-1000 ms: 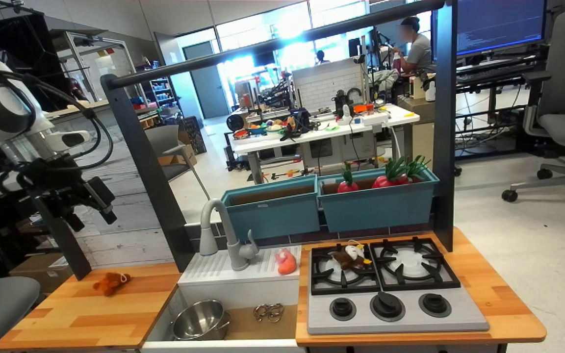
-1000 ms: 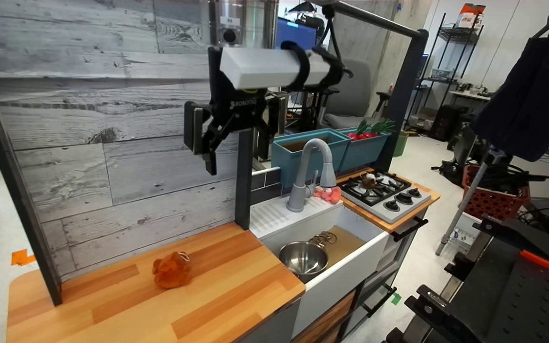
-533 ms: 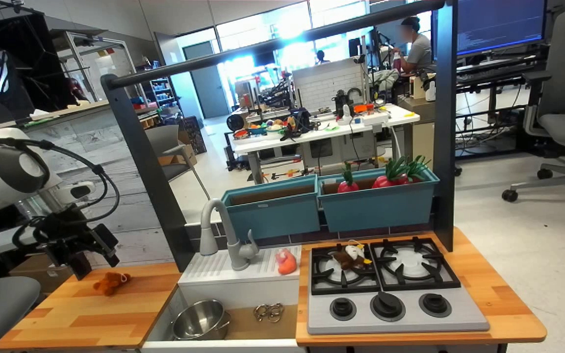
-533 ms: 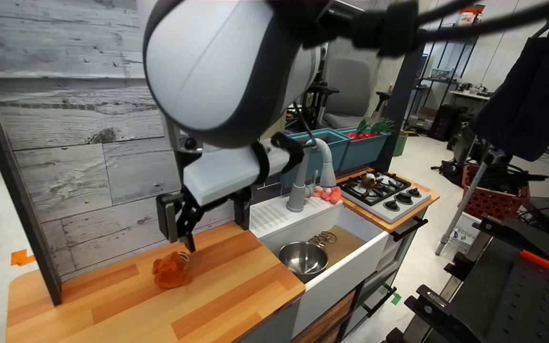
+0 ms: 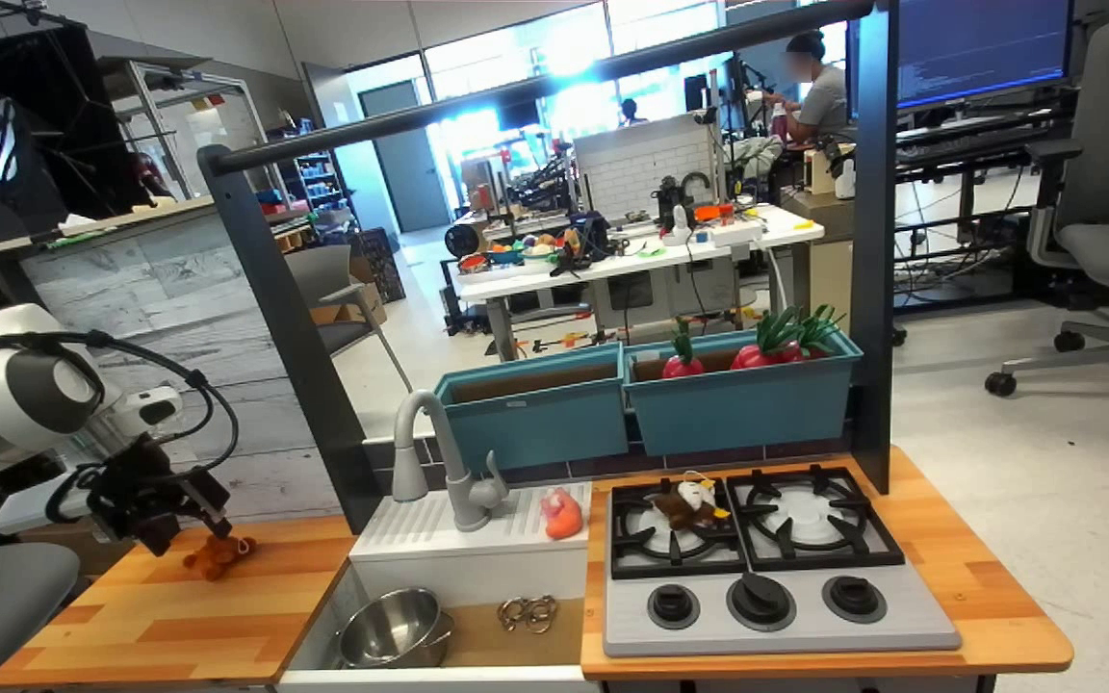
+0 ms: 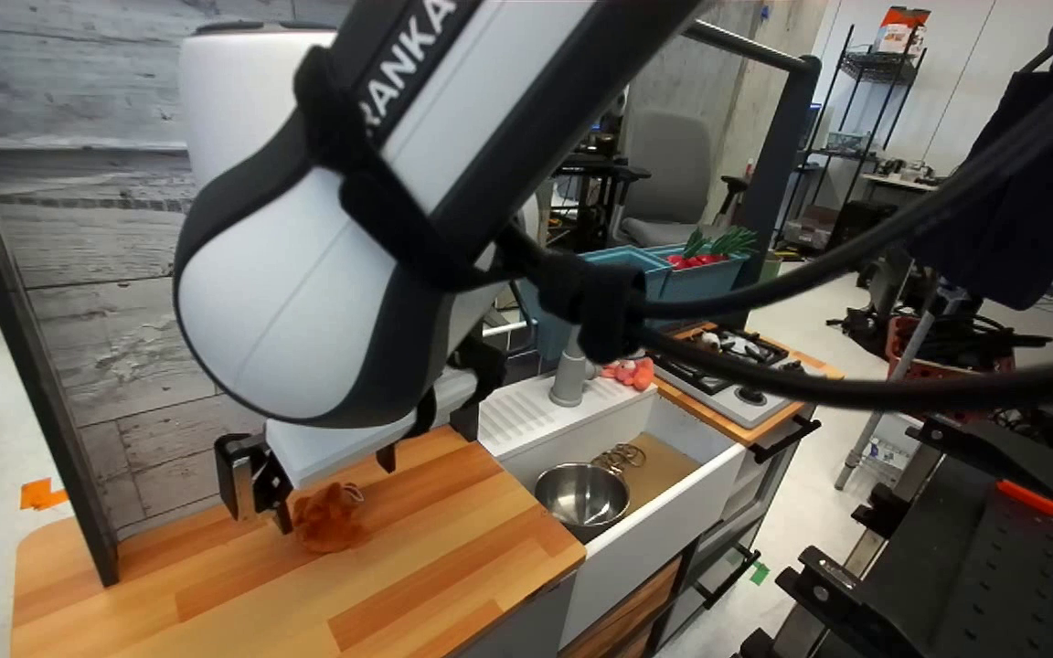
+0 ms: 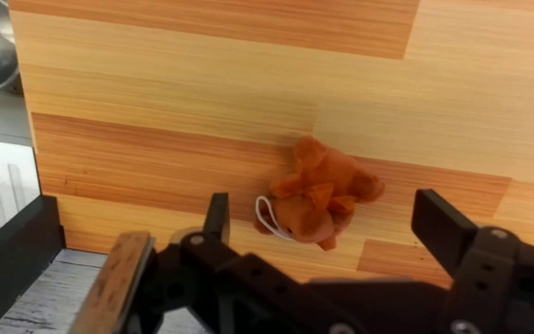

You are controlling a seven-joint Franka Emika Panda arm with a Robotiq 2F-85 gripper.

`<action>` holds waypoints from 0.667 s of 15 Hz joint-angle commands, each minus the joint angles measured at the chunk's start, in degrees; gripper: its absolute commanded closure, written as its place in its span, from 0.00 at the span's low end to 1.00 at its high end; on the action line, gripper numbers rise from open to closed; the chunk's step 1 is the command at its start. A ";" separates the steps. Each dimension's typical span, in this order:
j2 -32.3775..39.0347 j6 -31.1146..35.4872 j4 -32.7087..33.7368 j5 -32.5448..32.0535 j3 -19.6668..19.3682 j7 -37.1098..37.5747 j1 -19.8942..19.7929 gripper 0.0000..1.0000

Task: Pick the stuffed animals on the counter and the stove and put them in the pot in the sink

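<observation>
A fuzzy orange-brown stuffed animal with a white loop lies on the wooden counter. My gripper is just above it, jaws wide apart; in the wrist view the toy shows between the fingers, apart from both. Its fingertips hang close over the toy in an exterior view, too. A brown-and-white stuffed animal rests on the left rear grate of the stove. The shiny metal pot sits inside the sink, at the end near the counter. My arm covers much of the gripper in an exterior view.
A grey faucet rises behind the basin, with a pink toy beside it on the ledge. Metal rings lie in the sink. A plank panel and dark post stand behind the counter. Teal planters hang at the back.
My arm has come down from high over the counter until the gripper is close above the orange-brown toy. The jaws have stayed apart. The toys and pot have not moved.
</observation>
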 commanded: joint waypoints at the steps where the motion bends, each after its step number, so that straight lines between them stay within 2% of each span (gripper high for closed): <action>1: 4.45 0.35 6.48 1.97 -0.51 -2.41 0.52 0.00; 5: 9.20 -5.30 14.16 4.93 0.05 -3.93 -0.99 0.00; 9: 13.77 -10.71 21.30 4.74 0.01 -3.58 -1.36 0.03; 10: 14.72 -11.90 22.83 4.63 -0.08 -3.58 -1.24 0.26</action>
